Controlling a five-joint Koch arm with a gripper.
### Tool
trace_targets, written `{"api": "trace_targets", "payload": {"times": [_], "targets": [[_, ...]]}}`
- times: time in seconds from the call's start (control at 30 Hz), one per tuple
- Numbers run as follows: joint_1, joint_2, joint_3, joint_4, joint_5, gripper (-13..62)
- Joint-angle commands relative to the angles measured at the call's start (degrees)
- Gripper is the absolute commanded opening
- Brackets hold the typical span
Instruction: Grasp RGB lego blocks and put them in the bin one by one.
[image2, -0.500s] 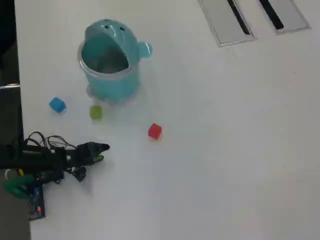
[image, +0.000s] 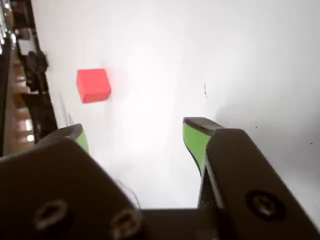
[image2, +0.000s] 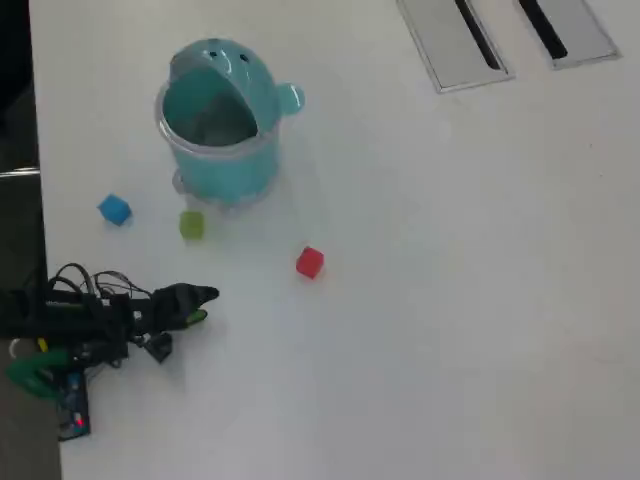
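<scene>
In the wrist view the pincer (image: 142, 137) fills the lower half of the picture, its two green-faced jaws standing apart with bare white surface (image: 250, 60) between them; it is open and holds nothing. Past the jaws, toward 11 o'clock in that view, the red block (image: 93, 85) lies alone on the surface, clear of both tips.

From overhead the arm (image2: 90, 320) reaches in from the 9 o'clock edge, low in the picture, with the pincer (image2: 200, 303) at its end pointing toward 3 o'clock. The red block (image2: 309, 262) sits at about 2 o'clock from the pincer tip, apart from it. The yellow-green block (image2: 192, 224) lies near 12 o'clock from the tip, and the blue block (image2: 115, 209) is at about 10 o'clock from the tip, just beside the yellow-green one on its 9 o'clock side. All three rest on the surface, none touching another.

Farther off, beyond the yellow-green block at 12 o'clock, stands the teal bin (image2: 222, 125), upright, its domed lid with eyes tipped back and its small ear poking out toward 3 o'clock. No block shows in the part of its inside that can be seen. At the far 1 o'clock corner two grey slotted panels (image2: 455, 42) are set into the surface.
</scene>
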Motion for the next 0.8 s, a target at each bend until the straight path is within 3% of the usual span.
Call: {"api": "trace_targets", "payload": {"times": [0.0,0.77], "targets": [[-0.09,3.69,4.31,-0.62,1.93,34.5],[-0.62,3.78,4.22,-3.78,1.58,34.6]]}}
